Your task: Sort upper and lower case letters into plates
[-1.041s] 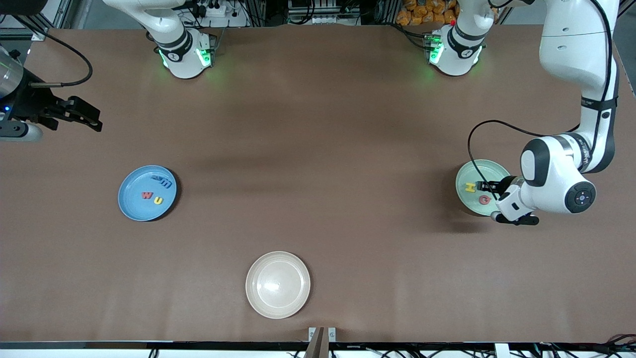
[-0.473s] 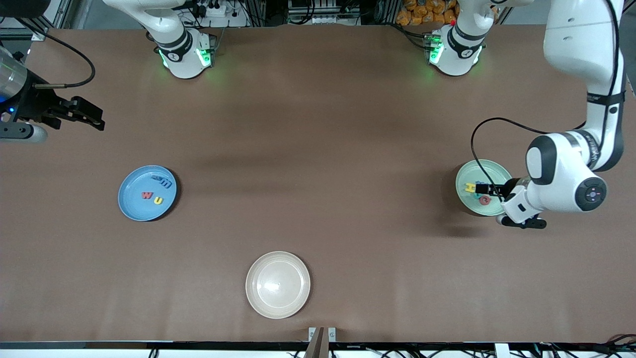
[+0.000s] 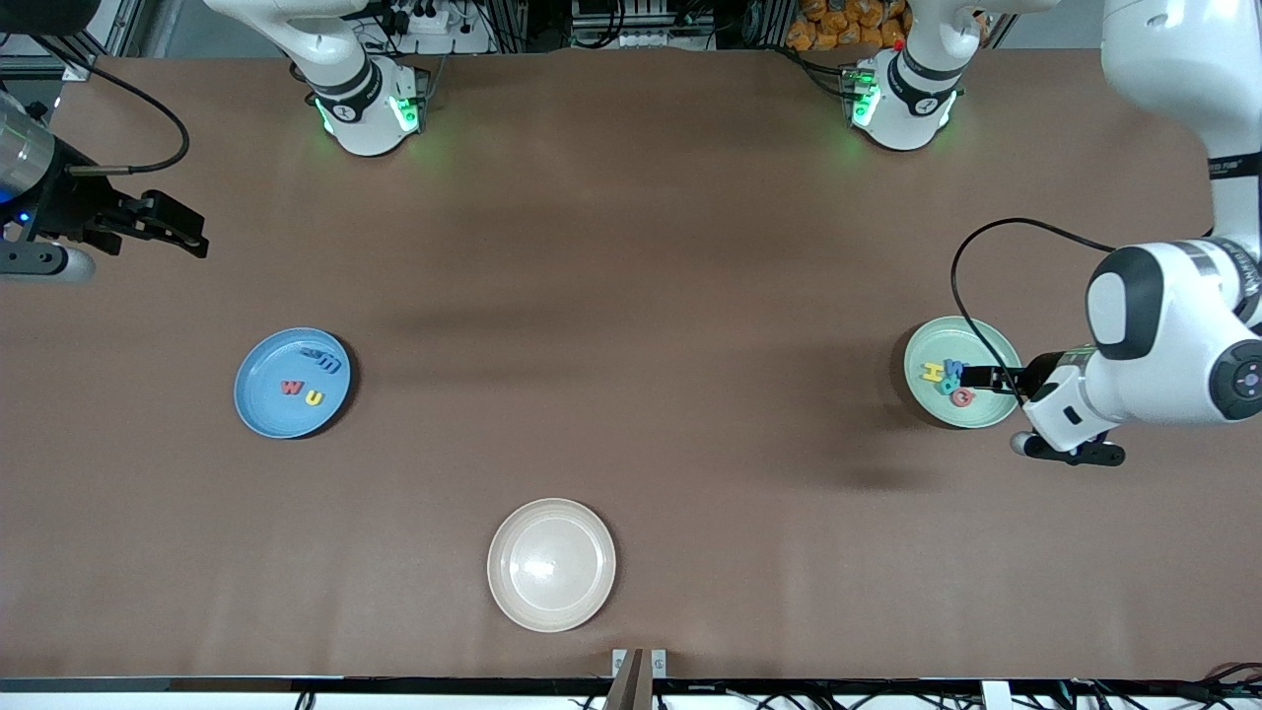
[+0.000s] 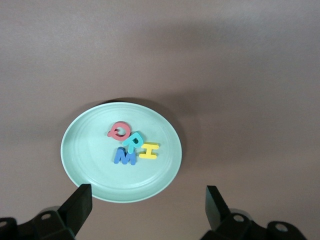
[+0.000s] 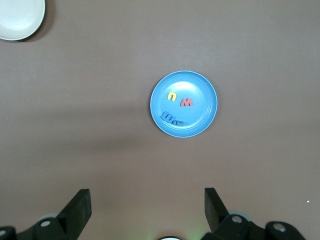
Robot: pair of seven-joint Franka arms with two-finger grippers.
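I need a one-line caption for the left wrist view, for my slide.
Open left gripper above the mint green plate, which holds four foam letters clustered together.

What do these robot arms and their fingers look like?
Both arms are glossy white with dark grey joint bands and green lights glowing at their bases. The left gripper and right gripper have black fingers, and each wrist has a looping black cable.

front: high, faces bases, whole table | wrists: look down, left sees one plate, right one and part of another
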